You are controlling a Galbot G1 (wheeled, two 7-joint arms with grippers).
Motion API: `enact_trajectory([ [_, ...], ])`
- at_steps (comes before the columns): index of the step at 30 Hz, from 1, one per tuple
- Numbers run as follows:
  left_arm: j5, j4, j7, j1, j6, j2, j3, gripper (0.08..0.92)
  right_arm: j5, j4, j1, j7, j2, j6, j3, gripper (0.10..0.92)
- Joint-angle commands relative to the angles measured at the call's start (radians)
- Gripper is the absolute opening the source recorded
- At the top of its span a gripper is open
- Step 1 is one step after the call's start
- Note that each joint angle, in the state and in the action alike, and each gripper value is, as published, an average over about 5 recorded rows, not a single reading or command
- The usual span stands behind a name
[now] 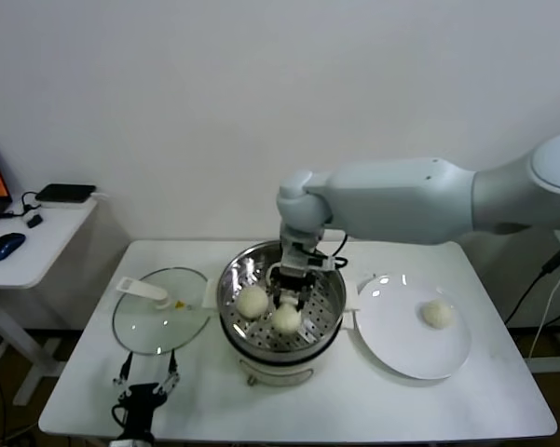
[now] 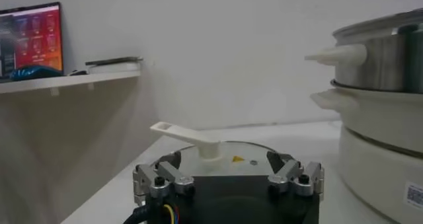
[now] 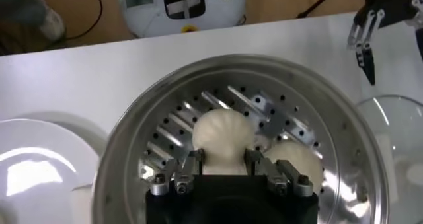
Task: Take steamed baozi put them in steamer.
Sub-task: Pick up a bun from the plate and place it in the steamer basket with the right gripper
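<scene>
right gripper [image 3: 225, 167] pinching baozi [image 3: 223, 134], steamer [image 3: 330, 123]

I'm watching from overhead looking down, my left wrist camera sitting low beside the steamer [image 2: 383, 93], right wrist camera hovering close above it, all sharing it.

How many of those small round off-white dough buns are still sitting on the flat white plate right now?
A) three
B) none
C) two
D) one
D: a single off-white dough bun lies on the flat white plate, while the other buns in view are inside the shiny stainless-steel steamer pot, one of them between the fingers of the right gripper.
</scene>
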Motion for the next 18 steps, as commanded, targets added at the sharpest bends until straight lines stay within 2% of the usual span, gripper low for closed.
enact_trajectory([
  [1, 0.002, 0.001, 0.0, 0.001, -0.002, -0.003, 0.002, 0.823, -0.056, -0.008, -0.084, 0.017, 0.027, -0.002, 0.04, 0.459],
  [7, 0.003, -0.001, 0.001, 0.0, 0.0, -0.004, 0.001, 0.823, -0.057, -0.007, -0.07, 0.023, 0.014, 0.004, 0.042, 0.504],
  [13, 0.004, -0.006, 0.002, 0.0, 0.002, -0.005, 0.0, 0.823, -0.013, -0.04, -0.025, 0.015, -0.014, 0.024, 0.041, 0.67],
  [18, 0.005, -0.007, 0.002, 0.001, 0.002, -0.004, -0.001, 0.823, 0.17, -0.092, 0.064, -0.014, -0.061, 0.06, -0.035, 0.796],
])
